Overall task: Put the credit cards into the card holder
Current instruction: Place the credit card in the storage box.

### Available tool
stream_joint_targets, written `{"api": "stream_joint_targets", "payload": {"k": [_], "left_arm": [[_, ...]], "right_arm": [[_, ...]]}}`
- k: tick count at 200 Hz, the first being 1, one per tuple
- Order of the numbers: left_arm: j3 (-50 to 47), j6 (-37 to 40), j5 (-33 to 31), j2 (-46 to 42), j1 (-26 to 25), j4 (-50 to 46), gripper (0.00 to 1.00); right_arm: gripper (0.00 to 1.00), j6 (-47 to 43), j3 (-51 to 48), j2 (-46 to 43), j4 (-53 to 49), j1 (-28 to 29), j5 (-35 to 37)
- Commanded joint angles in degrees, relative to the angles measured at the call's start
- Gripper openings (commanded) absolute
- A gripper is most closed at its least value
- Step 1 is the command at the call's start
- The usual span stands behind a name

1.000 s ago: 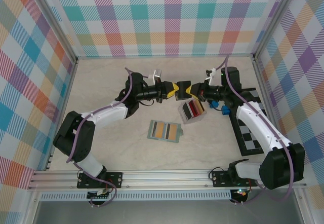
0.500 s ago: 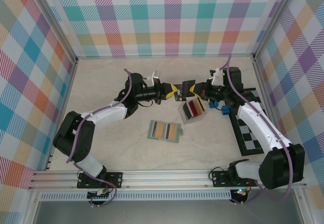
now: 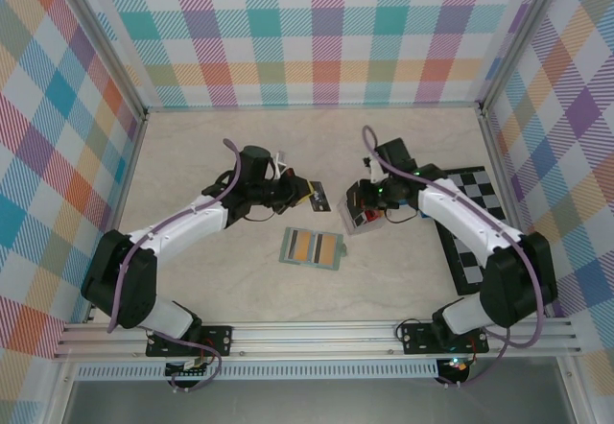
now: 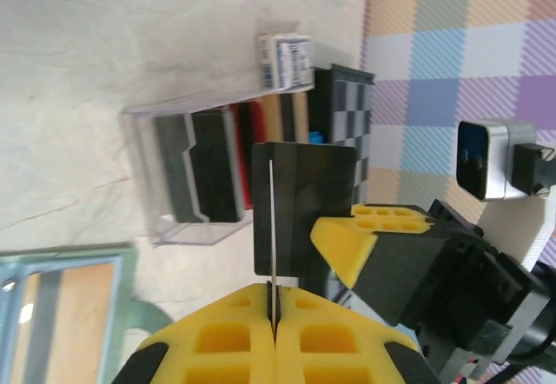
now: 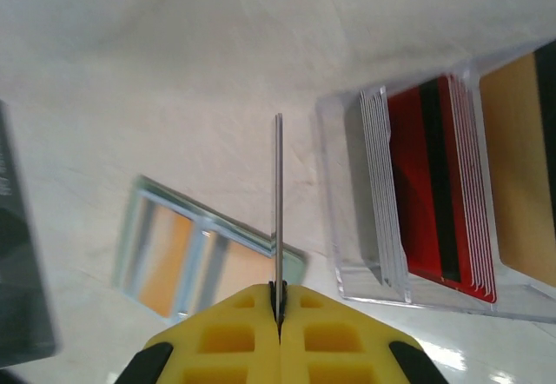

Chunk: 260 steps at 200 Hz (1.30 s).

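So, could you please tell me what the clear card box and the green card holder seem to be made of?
The card box looks like rigid transparent plastic with a glossy finish: the red cards show through its walls, which catch highlights. The card holder looks rigid and slightly shiny, perhaps moulded plastic. Its rounded green edge hints at that, though not conclusively.

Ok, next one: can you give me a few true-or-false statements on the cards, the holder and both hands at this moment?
1. The left hand is shut on a dark card. True.
2. The right hand is open. False: it is shut on a thin card.
3. The card holder lies folded closed. False: it lies open, with orange cards showing inside.
4. The clear box holds red cards. True.
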Motion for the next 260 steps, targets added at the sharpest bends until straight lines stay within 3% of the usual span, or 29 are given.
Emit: {"api": "stream_joint_targets", "payload": {"k": [1, 180, 215, 248, 260], "left_arm": [[-1.3, 3.0, -1.9, -2.5, 0.6, -4.5, 0.00], [-2.5, 1.5, 0.4, -1.8, 0.6, -1.6, 0.00], [-2.7, 1.6, 2.4, -1.6, 0.6, 0.2, 0.00], [-2.9, 2.0, 4.6, -1.4, 0.6, 2.4, 0.00], [-3.4, 2.1, 5.7, -1.5, 0.6, 4.2, 0.00]], "right_arm": [[0.01, -6.5, 0.8, 1.6, -2.5, 1.6, 8.4], [0.03, -10.0, 0.6, 10.3, 5.0, 4.1, 10.4], [0.16, -8.2, 0.7, 9.7, 3.3, 4.5, 11.9], [0.34, -4.7, 1.1, 4.6, 1.1, 4.5, 13.8], [0.34, -1.5, 1.9, 2.5, -1.1, 4.4, 14.4]]}}
